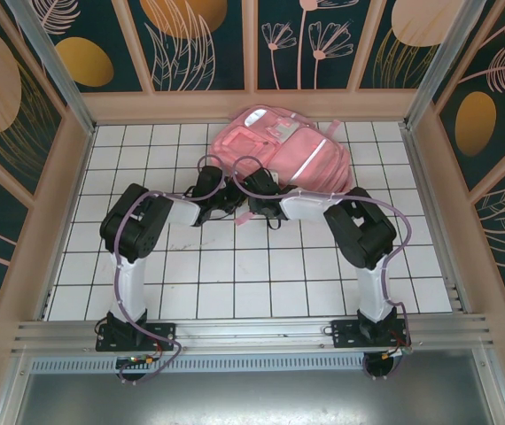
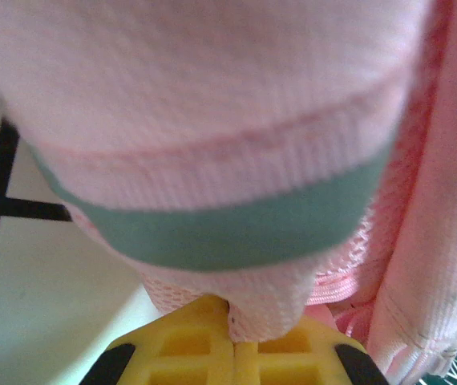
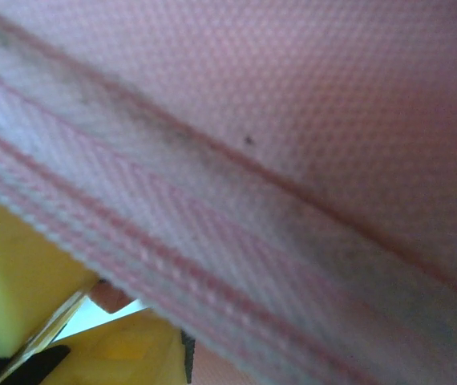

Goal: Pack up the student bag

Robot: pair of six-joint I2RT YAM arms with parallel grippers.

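surface point(image 1: 235, 283): white tiled, walled in.
student bag point(image 1: 288, 150): lies flat at the far middle, both arms at its near edge.
left end effector point(image 2: 235, 353): pinched tight on a fold of bag fabric.
right end effector point(image 3: 92, 321): yellow fingers parted beneath a strap; grip unclear.
step: likely opening the bag; next needs a firm hold.
hidden: zipper, opening, any items to pack.
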